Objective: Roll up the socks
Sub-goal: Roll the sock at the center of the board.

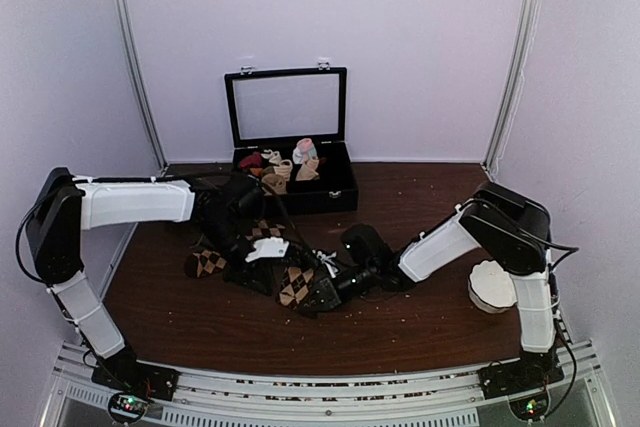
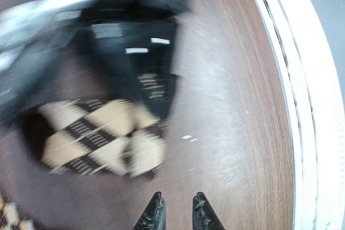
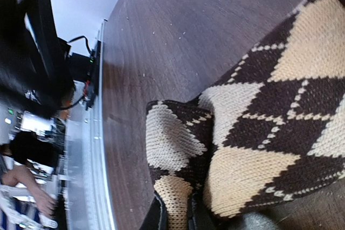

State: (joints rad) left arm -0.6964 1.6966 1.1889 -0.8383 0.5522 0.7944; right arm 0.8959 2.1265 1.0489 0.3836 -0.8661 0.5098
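The dark brown socks with tan argyle diamonds (image 1: 292, 285) lie rumpled at mid-table, one end reaching left (image 1: 208, 263) and part hidden under both arms. In the right wrist view, the socks (image 3: 259, 127) fill the right half of the frame, folded into a thick bulge. My right gripper (image 3: 178, 215) is shut on a fold of that fabric, low over the table (image 1: 315, 297). My left gripper (image 2: 177, 208) is open with bare wood between its fingertips (image 2: 156, 211). The socks (image 2: 102, 138) lie blurred just ahead of it.
A black case (image 1: 335, 192) with its lid up stands at the back, holding small sock rolls (image 1: 290, 162). A white round object (image 1: 492, 285) sits by the right arm's base. A metal rail (image 1: 320, 382) runs along the near edge.
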